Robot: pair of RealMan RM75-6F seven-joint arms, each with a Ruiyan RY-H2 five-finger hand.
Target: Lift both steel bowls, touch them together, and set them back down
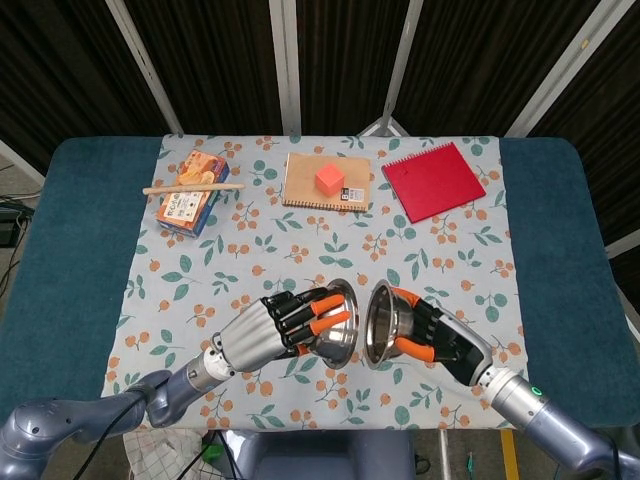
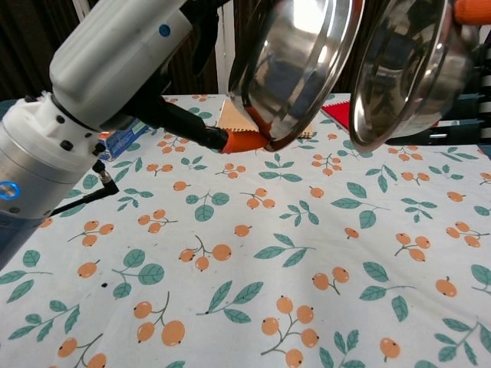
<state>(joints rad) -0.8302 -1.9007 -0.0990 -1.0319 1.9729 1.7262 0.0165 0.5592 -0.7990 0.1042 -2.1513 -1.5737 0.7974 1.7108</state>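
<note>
Fingers of the left hand (image 1: 268, 332) wrap the back of the left bowl (image 1: 338, 323), holding it aloft at lower centre of the head view. Just to its right, the right hand (image 1: 440, 340) grips the right bowl (image 1: 383, 322) the same way. Both bowls are tipped on edge, mouths turned toward each other, rims close; from above they look nearly touching, while the chest view shows a narrow gap between left bowl (image 2: 295, 65) and right bowl (image 2: 403, 73). Both hang well above the cloth (image 1: 440, 250). Each bowl lies inward of its hand, so setting down looks like a matter of drawing apart, levelling and lowering.
</note>
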